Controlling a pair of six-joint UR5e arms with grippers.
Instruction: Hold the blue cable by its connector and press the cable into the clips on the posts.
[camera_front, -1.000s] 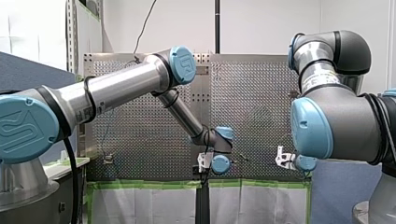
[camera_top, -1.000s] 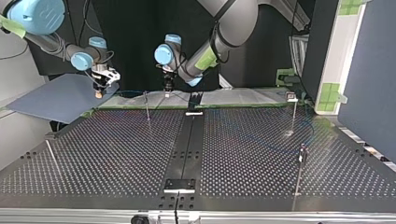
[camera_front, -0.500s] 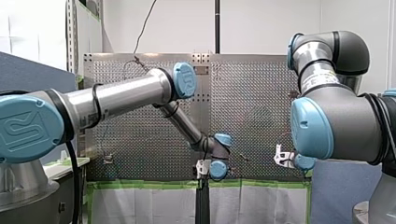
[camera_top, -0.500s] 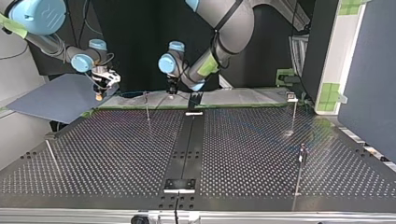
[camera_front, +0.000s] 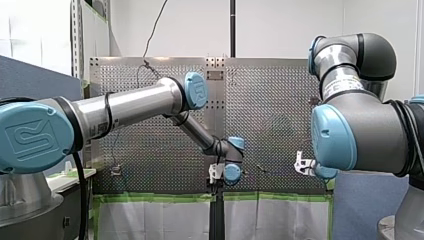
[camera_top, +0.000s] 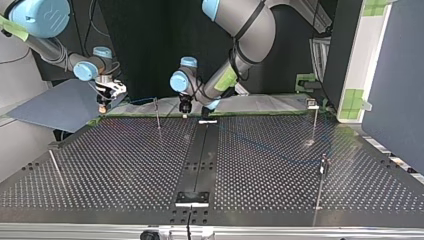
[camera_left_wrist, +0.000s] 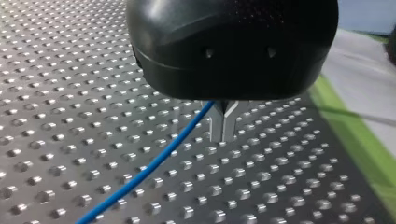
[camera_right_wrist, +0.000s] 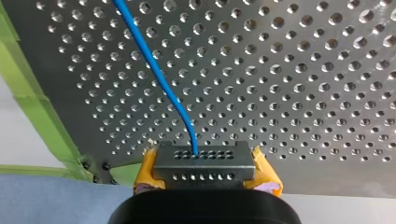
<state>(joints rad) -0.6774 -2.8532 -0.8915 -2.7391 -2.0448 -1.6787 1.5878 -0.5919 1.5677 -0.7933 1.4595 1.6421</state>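
Blue cable (camera_right_wrist: 159, 79), thin and smooth, runs over the perforated table (camera_top: 125, 165) from our right gripper (camera_right_wrist: 205, 164) to our left gripper (camera_left_wrist: 223, 125). Our arms' blue joint caps (camera_front: 30, 140) carry a pale logo. Near a thin post (camera_top: 157, 115), the left gripper's metal fingers are closed around the cable. The right gripper's yellow pads (camera_right_wrist: 145, 169) clamp the cable's grey, hole-dotted connector (camera_right_wrist: 204, 176).

Front view, big blue shoulder cap (camera_front: 30, 137) on my left arm: there's a raised logo on it, reading like a stylised UR. The same mark sits sideways on the elbow cap (camera_front: 196, 90) further along. A pale sticker (camera_front: 344, 86) on my right arm's silver section carries print, but it's too small to read.
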